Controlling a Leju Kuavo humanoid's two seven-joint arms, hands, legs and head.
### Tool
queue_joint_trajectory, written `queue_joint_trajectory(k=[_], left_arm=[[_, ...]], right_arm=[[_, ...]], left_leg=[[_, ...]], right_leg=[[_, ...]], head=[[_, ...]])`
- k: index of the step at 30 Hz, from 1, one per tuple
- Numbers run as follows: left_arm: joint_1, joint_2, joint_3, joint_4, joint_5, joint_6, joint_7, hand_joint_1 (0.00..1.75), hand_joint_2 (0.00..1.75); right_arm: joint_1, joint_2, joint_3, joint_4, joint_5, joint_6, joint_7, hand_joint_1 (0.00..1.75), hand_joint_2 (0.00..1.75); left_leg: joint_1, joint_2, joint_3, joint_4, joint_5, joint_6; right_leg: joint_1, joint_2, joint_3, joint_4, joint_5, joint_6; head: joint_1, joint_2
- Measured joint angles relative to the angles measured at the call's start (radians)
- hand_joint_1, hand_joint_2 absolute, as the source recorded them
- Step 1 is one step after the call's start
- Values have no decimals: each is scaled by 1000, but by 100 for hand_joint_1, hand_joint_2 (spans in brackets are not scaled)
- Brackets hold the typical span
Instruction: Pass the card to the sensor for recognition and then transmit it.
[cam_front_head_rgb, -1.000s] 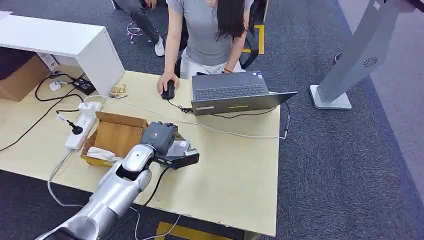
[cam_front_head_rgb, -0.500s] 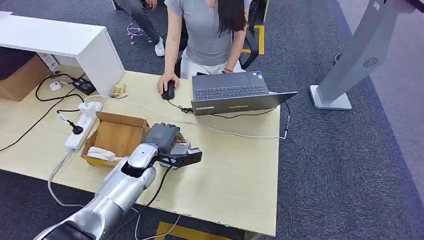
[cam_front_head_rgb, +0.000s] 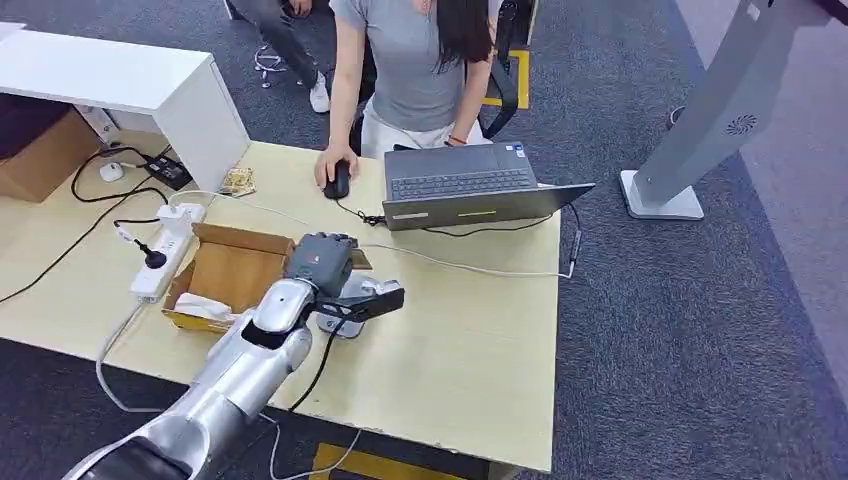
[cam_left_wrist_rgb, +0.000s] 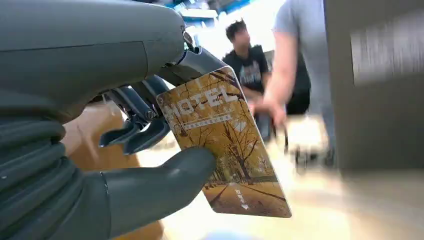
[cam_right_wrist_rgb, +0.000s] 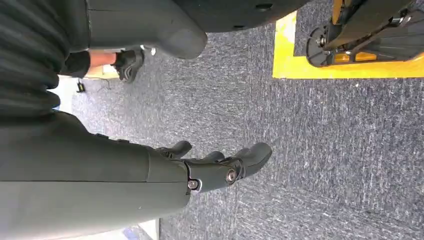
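Note:
My left hand (cam_front_head_rgb: 322, 268) hovers over the middle of the pale wooden table (cam_front_head_rgb: 470, 350), right of the cardboard box. It pinches a hotel card (cam_left_wrist_rgb: 225, 145) printed with autumn trees and the word HOTEL between its thumb (cam_left_wrist_rgb: 165, 175) and its dark fingers (cam_left_wrist_rgb: 135, 130). A brown sliver of the card (cam_front_head_rgb: 358, 260) sticks out past the hand. Just below the hand sits a small grey sensor (cam_front_head_rgb: 345, 323), partly hidden. My right hand (cam_right_wrist_rgb: 215, 167) hangs over the grey carpet, fingers apart, holding nothing.
An open cardboard box (cam_front_head_rgb: 235, 270) and a white power strip (cam_front_head_rgb: 165, 250) lie left of the hand. Behind it stands a grey laptop (cam_front_head_rgb: 470, 185), where a seated person rests a hand on a black mouse (cam_front_head_rgb: 337, 182). A white cable (cam_front_head_rgb: 470, 268) crosses the table.
My left hand with the card has shifted slightly right and lifted a little above the sensor, its fingers now higher. The person and the laptop have stayed put.

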Motion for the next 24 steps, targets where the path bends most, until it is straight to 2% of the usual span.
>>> queue_joint_trajectory(k=[4,11,19,24], left_arm=[[-1,31,23,-92,-9,85,-3,175,175],[-4,66,75,-178,-19,116,-17,175,175],[-32,91,115,-185,-47,123,-16,175,175],[-147,124,138,-91,-84,144,-1,175,175]], right_arm=[[1,0,5,0,5,-1,-4,0,175],[0,-2,21,0,11,-2,-12,0,175],[0,-2,27,0,15,0,-11,0,175],[-1,-4,43,0,23,3,-4,0,175]], left_leg=[[0,0,0,0,0,0],[0,0,0,0,0,0],[0,0,0,0,1,-1],[0,-1,0,0,1,-1]], right_leg=[[0,0,0,0,0,0],[0,0,0,0,0,0],[0,0,0,0,0,0],[0,0,-1,1,0,0]], head=[[0,0],[0,0],[0,0],[0,0]])
